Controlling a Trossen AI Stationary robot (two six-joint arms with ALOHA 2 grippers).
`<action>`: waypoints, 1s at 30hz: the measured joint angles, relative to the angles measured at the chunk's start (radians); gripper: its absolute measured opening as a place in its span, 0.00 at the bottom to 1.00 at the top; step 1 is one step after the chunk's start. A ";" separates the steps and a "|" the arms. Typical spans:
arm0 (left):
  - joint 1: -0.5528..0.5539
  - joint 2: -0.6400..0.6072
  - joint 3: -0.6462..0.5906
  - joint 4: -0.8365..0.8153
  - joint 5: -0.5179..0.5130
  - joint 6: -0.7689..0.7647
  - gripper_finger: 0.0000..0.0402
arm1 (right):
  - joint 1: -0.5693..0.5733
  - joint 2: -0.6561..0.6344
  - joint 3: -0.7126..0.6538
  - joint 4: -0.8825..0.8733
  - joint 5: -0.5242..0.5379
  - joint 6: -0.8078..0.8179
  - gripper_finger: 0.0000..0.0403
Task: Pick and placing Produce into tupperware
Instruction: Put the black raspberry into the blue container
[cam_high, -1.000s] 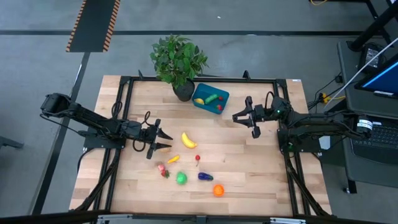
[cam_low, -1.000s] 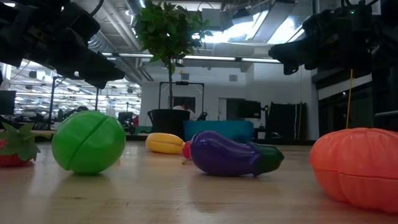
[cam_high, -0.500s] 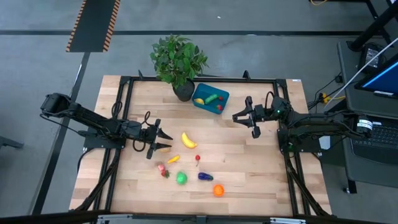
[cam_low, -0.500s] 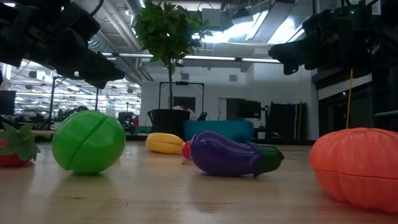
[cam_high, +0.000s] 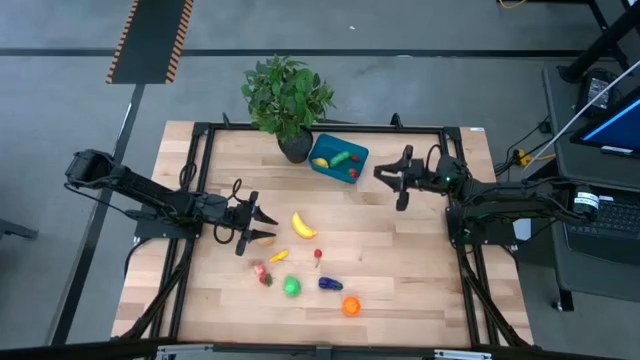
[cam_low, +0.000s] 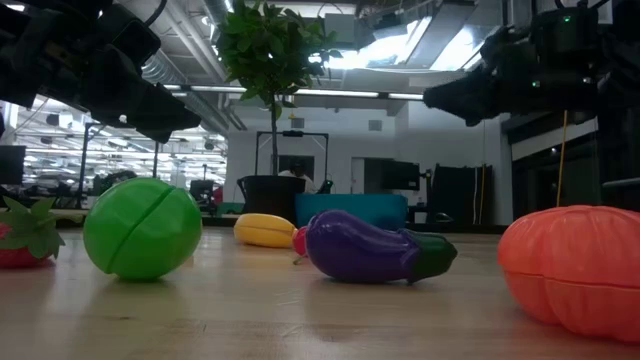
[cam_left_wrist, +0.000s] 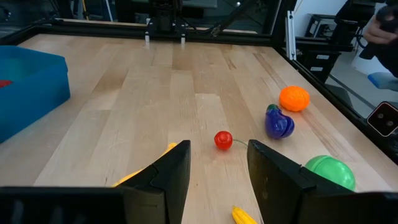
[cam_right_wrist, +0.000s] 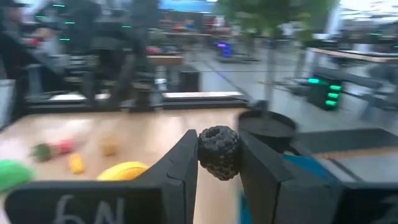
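Since 1 second ago, right hand (cam_high: 393, 186) pinching a dark berry (cam_right_wrist: 218, 151) swung toward the tupperware (cam_high: 338, 158), now just beside it; left hand (cam_high: 262, 225) spread.

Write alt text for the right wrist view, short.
The right hand grips a small dark, bumpy, berry-like toy between its two fingers, held up above the wooden table. Beyond it lie a yellow banana and other blurred produce, with a dark plant pot and the teal tupperware off to one side.

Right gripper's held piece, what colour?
Black, bumpy like a berry, pinched in the right gripper. Right wrist view shows it best.
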 joint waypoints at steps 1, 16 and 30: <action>0.000 0.000 0.000 0.000 0.000 0.000 0.38 | 0.000 0.000 0.000 0.000 0.028 -0.001 0.24; 0.000 0.000 0.000 0.000 0.000 0.069 0.38 | 0.000 0.045 0.043 -0.007 0.280 -0.027 0.24; 0.000 0.000 0.000 -0.007 0.000 0.071 0.38 | -0.052 0.325 0.224 -0.060 0.261 -0.041 0.24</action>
